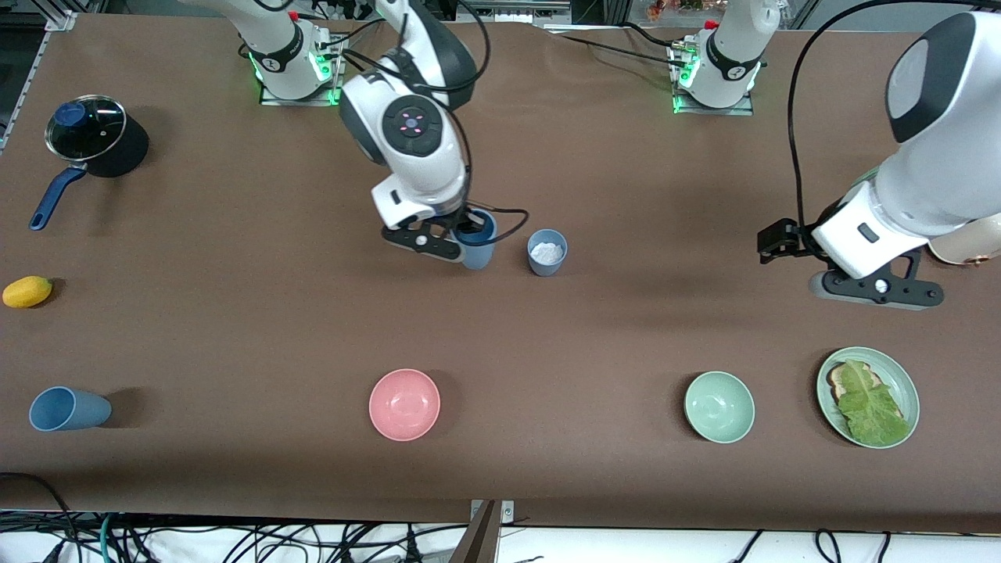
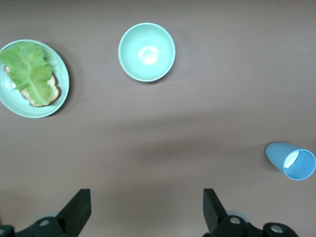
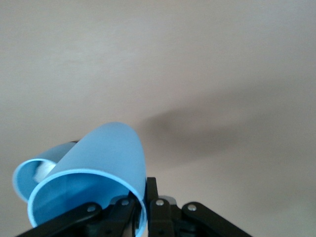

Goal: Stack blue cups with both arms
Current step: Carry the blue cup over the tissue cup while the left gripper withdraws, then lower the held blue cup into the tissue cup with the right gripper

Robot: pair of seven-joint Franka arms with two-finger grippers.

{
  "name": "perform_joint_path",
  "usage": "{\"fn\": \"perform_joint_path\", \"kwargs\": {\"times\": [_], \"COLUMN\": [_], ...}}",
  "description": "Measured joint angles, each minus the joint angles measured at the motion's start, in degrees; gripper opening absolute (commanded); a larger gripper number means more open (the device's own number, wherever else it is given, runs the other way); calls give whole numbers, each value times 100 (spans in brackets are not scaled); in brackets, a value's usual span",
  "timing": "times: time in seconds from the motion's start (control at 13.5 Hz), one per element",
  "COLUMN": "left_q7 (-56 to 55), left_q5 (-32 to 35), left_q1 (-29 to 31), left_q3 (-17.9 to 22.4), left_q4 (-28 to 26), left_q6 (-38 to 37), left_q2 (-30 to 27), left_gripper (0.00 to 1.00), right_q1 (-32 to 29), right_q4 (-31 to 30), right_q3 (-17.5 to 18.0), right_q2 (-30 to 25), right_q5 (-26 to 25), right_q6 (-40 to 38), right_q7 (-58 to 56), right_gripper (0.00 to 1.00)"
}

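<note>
Fingers (image 3: 129, 207) of right gripper (image 1: 461, 238) pinching rim of blue cup (image 1: 477, 249), beside powder-filled cup (image 1: 547, 252) mid-table. Left gripper (image 1: 876, 285) spread wide, empty, waiting over table. Third cup (image 1: 66, 409) alone near front edge. Nothing stacked yet.

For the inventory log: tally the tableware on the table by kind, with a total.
Blue cups: 3 — held cup, cup with white contents, tipped cup
Bowls: 2 — pink bowl, mint-green bowl
Plates: 1 — green plate
Pots: 1 — lidded pot
Total: 7
</note>
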Motion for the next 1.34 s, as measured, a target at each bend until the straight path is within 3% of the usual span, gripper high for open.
{"fn": "perform_joint_path", "kwargs": {"times": [0.22,0.45,1.34], "left_q7": [46,123,316], "left_q5": [-38,-47,-57], "left_q1": [133,200,166], "left_q3": [164,348,296], "left_q4": [-860,-1419,-1516], "left_q6": [547,636,632], "left_q2": [-776,-1311,-1363], "left_gripper": [100,100,100], "right_q1": [147,201,445], "right_q4": [643,946,1133], "right_q3": [51,73,86], "right_q2": [436,634,1059], "right_q5": [356,522,818], "right_q6": [11,7,316], "right_q7": [162,167,253], "right_gripper": [0,0,0]}}
